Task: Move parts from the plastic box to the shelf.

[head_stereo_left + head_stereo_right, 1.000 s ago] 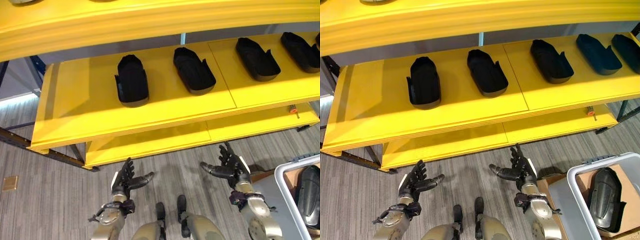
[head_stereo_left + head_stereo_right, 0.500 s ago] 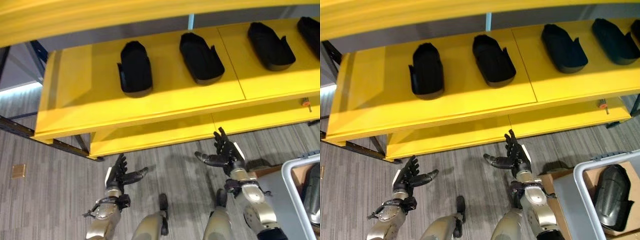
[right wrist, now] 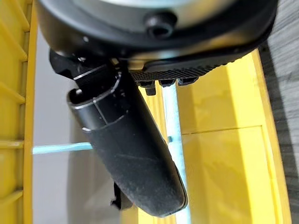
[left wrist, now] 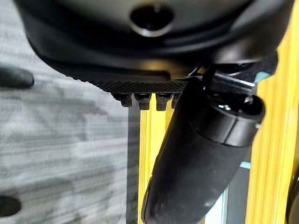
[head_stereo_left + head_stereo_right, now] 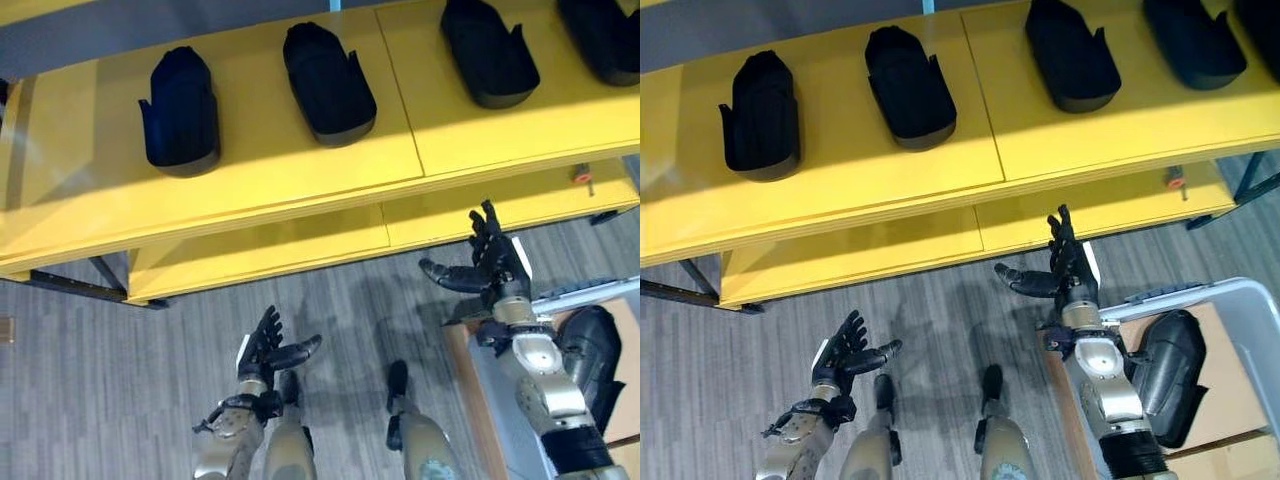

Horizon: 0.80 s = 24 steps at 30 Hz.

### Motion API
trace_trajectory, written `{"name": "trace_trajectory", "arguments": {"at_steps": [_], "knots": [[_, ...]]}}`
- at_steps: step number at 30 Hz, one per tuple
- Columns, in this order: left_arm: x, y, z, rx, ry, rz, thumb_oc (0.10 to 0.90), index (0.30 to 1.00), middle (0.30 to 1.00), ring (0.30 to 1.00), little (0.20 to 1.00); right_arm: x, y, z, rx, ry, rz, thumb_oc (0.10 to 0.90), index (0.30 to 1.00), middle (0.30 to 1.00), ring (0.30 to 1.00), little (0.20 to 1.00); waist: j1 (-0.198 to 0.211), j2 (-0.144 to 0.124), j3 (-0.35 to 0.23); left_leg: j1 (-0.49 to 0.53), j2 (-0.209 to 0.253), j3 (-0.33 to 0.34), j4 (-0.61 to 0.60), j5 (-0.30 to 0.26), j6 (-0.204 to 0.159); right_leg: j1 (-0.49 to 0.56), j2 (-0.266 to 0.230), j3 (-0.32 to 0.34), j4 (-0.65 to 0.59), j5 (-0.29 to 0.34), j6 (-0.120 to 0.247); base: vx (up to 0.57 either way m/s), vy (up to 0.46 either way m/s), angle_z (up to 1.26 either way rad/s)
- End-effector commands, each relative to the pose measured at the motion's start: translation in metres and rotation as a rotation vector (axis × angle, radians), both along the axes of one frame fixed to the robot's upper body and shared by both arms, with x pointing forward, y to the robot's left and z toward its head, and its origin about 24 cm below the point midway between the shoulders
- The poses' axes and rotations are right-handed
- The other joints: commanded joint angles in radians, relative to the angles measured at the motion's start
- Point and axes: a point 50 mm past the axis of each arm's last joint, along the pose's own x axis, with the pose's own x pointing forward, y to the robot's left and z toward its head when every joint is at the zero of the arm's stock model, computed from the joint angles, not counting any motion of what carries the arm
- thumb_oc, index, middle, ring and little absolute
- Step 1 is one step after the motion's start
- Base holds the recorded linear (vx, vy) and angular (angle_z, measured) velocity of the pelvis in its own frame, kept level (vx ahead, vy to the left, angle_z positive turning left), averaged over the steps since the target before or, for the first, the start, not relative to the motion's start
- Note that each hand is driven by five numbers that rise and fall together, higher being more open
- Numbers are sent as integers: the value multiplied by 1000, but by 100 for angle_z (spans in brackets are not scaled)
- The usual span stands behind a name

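Down by the floor, nearest the robot, the left hand point(image 5: 845, 357) hangs empty with its fingers spread loose and the thumb out to the side. The right hand point(image 5: 1068, 272) is raised a little higher, fingers straight and fanned wide, thumb pointing across toward the left hand; it holds nothing either.

Just behind and outside the right hand sits the plastic box point(image 5: 1232, 300), its pale rim showing, and inside it lies one dark part point(image 5: 1167, 372) on what looks like a brown liner. That part's long axis runs roughly from the robot outward, tilted slightly toward the right hand, with its rounded end on the side nearer the shelf.

Beyond both hands stands the yellow shelf point(image 5: 890, 180). On its board, parts already lie in a row: one far out past the left hand point(image 5: 761, 115), a second between the two hands' lines point(image 5: 908, 86), a third just beyond the right hand point(image 5: 1070, 55), and more further to its right. Each lies with its long axis running front to back across the board.

To my eye this is the gap between placements: both hands free, one part waiting. The next move calls for turning toward the box and bringing the open right hand down over the part, probably along its length, before lifting it.
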Motion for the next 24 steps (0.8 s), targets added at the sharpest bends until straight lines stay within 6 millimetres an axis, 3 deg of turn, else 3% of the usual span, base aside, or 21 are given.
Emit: {"name": "trace_trajectory", "arguments": {"at_steps": [1,3,6,14,16,24], "knots": [[6,26,33,74,-165,23,900,1000,1000,1000,1000,-1,19,76,5,-397,65,900,1000,1000,1000,1000,15,-110,-20,113,-20,4,-22,-44,-43,18,-81,-10,37,13,49,4,-10,3],[6,26,33,75,-164,24,900,1000,1000,1000,1000,1,18,83,-18,-417,56,900,1000,1000,1000,1000,16,-111,-19,110,-20,6,-22,-43,-45,13,-80,-9,38,13,49,3,0,4],[3,23,33,48,-169,13,900,1000,1000,1000,1000,18,12,114,-64,-470,31,900,1000,1000,1000,1000,33,-122,-2,99,-26,6,-23,-45,-45,-1,-82,-4,38,20,48,9,8,4],[4,27,38,50,-188,21,900,1000,1000,1000,1000,21,13,155,-146,-575,32,900,1000,1000,1000,1000,49,-133,13,93,-38,-2,-23,-49,-43,-5,-91,-6,42,21,48,4,9,1],[4,29,38,53,-189,25,900,1000,1000,1000,1000,23,13,174,-183,-613,21,900,1000,1000,1000,1000,59,-139,20,89,-42,-7,-22,-49,-43,-5,-94,-9,41,22,49,9,33,2],[4,29,40,33,-197,25,900,1000,1000,1000,1000,46,-10,202,-189,-558,-67,900,1000,1000,1000,1000,89,-145,45,61,-51,-30,-25,-41,-47,-16,-101,-28,44,22,47,-6,13,9]]}}
